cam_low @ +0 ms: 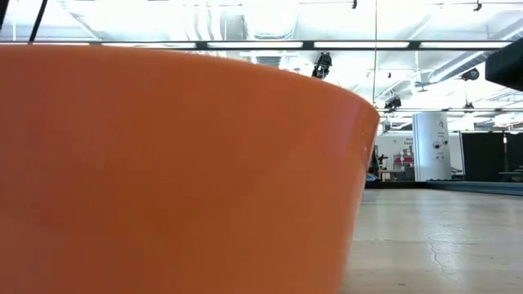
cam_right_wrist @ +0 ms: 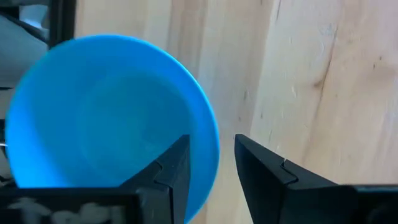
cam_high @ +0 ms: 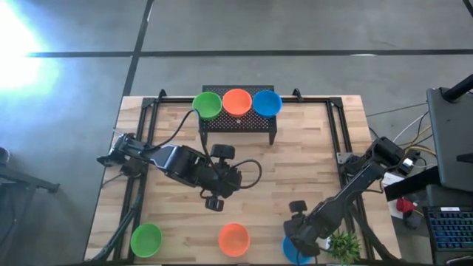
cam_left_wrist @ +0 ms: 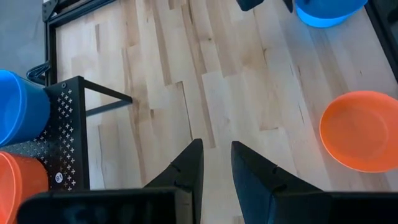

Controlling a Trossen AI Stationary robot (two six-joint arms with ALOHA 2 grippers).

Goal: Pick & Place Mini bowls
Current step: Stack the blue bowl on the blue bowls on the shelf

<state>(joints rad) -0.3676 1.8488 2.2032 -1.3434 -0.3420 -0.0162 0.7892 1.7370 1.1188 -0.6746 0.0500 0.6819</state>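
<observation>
Right tool point(cam_right_wrist: 211, 165): your right arm reaches low over the table's point(cam_high: 295, 170) near edge, fingers parted astride the blue mini bowl's point(cam_right_wrist: 106, 112) rim, released. Left tool point(cam_left_wrist: 216, 165): arm at mid-table, pointed down, fingers apart, empty.

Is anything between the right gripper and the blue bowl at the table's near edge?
No. The right gripper is right at the blue bowl, jaws open astride its rim: one finger over the inside, the other outside. Nothing visible lies between them. The potted plant stands beside them.

Grey concrete floor point(cam_high: 295, 26), bright ceiling strip lights point(cam_low: 261, 44), white pillar point(cam_low: 431, 147).
</observation>
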